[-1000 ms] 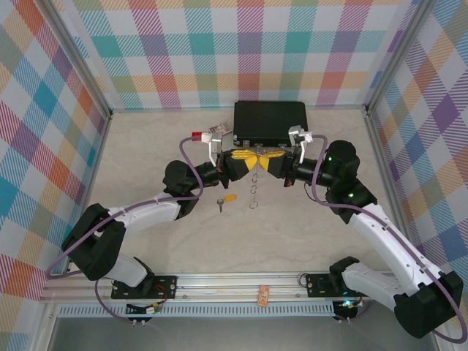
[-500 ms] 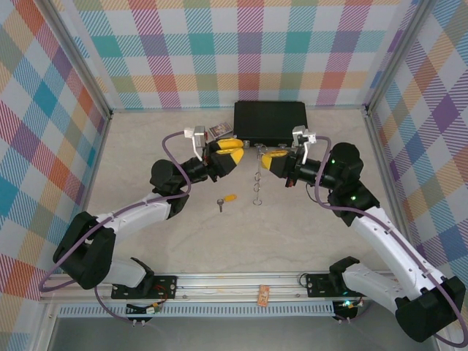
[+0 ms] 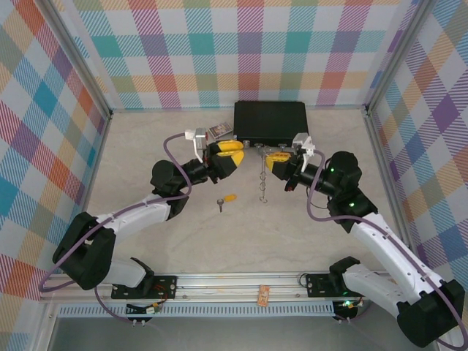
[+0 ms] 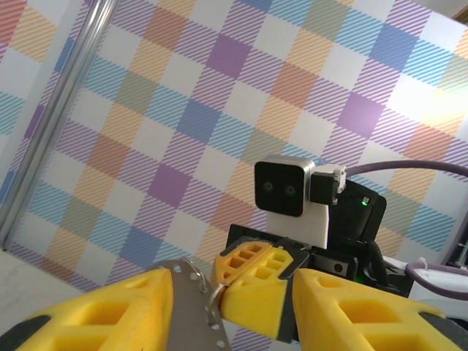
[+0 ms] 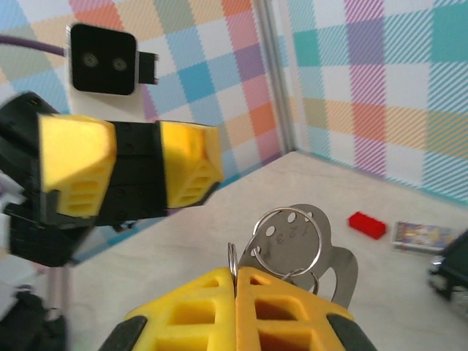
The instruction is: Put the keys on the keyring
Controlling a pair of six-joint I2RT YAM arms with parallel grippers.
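Note:
My right gripper is shut on the keyring, pinching a thin silver ring between its yellow fingers. A larger ring and a holed metal tag stick out past the fingertips, and small loose rings hang along the tag's edge. My left gripper is open a short way to the left of the keyring, not touching it. In the left wrist view the keyring shows between that gripper's spread fingers. One of the keys, with a yellow-orange piece beside it, lies on the table below the left gripper.
A black case lies just behind both grippers. A small red block and a printed card lie on the table at the back left. Checked walls close the table in on three sides.
The left gripper has opened, let go of the keyring and drawn back to the left. The right gripper keeps hold of the keyring, and the metal tag with its rings has swung slightly.

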